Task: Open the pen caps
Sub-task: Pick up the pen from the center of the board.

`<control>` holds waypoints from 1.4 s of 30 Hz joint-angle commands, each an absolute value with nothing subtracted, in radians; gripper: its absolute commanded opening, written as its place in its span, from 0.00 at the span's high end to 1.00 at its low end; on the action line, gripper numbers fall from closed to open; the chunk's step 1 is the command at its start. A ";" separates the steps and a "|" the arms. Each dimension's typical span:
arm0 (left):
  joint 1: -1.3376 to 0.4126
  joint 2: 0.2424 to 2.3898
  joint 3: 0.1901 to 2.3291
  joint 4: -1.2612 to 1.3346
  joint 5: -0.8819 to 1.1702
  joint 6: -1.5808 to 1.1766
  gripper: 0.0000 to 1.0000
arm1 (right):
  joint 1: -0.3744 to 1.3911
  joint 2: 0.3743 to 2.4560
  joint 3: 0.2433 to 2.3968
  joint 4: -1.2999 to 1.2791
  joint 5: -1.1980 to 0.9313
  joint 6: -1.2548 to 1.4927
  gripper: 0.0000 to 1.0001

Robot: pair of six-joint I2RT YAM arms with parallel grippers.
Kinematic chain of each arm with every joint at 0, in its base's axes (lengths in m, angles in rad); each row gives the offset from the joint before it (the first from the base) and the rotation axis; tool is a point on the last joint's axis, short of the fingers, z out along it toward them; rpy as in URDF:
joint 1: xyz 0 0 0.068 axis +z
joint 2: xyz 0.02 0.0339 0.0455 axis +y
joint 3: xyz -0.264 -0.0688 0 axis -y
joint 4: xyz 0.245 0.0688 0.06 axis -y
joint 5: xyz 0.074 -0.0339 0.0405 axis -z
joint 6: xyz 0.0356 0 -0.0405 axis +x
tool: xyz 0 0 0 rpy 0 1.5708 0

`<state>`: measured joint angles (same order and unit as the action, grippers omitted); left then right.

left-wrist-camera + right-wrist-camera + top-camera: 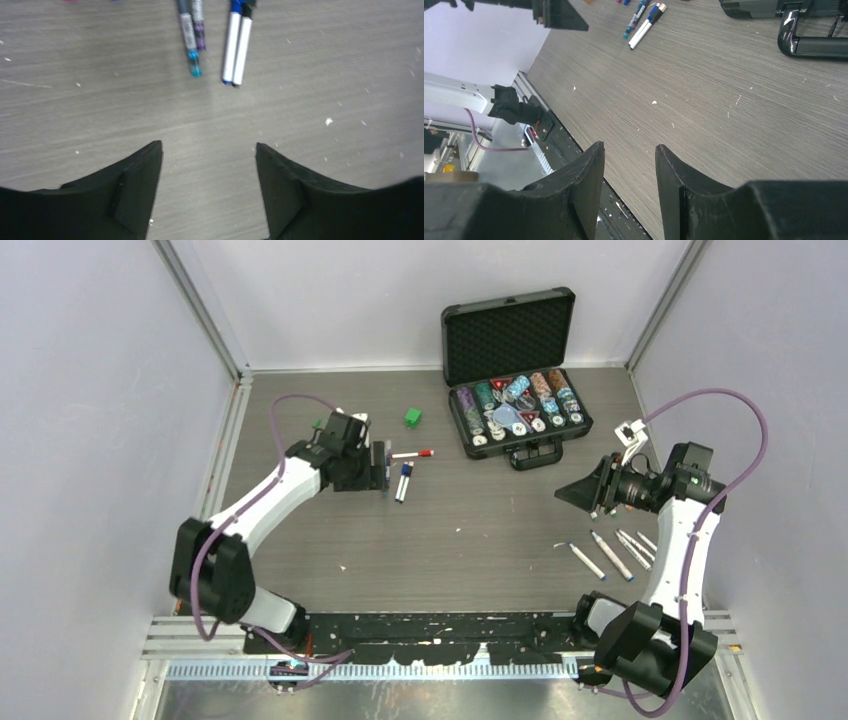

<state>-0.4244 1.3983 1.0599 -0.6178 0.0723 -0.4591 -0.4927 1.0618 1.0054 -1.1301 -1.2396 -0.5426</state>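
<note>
A group of pens [403, 481] lies at the left middle of the table, with a red-capped pen [413, 454] just behind it. In the left wrist view two white pens [236, 47] with a blue and a black cap lie side by side. Next to them are a teal-tipped pen [189, 39] and a purple one [199, 25]. My left gripper [385, 468] [209, 146] is open and empty, just short of these pens. Several grey pens [612, 555] lie at the right. My right gripper [568, 495] [629, 147] is open and empty above the table. It points left, behind those grey pens.
An open black case [512, 340] with poker chips stands at the back, and its handle [804, 42] shows in the right wrist view. A small green cube [412, 417] lies behind the left pens. The left arm's base [519, 110] shows at the table's near edge.
</note>
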 commanded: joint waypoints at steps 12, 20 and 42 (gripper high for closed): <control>-0.424 1.858 1.446 -0.616 -0.144 -0.403 0.51 | -0.489 0.990 0.999 -1.103 -1.234 -0.535 0.53; -0.403 1.978 1.541 -0.632 -0.152 -0.391 0.61 | -0.489 0.989 1.000 -1.102 -1.233 -0.535 0.53; -0.376 2.056 1.587 -0.640 -0.080 -0.385 0.71 | -0.489 0.996 1.000 -1.106 -1.232 -0.539 0.52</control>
<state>-0.3790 2.0655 1.5578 -0.6334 -0.0994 -0.3885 -0.4927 1.0058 0.9943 -1.1217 -1.2236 -0.5388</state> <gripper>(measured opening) 0.283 0.475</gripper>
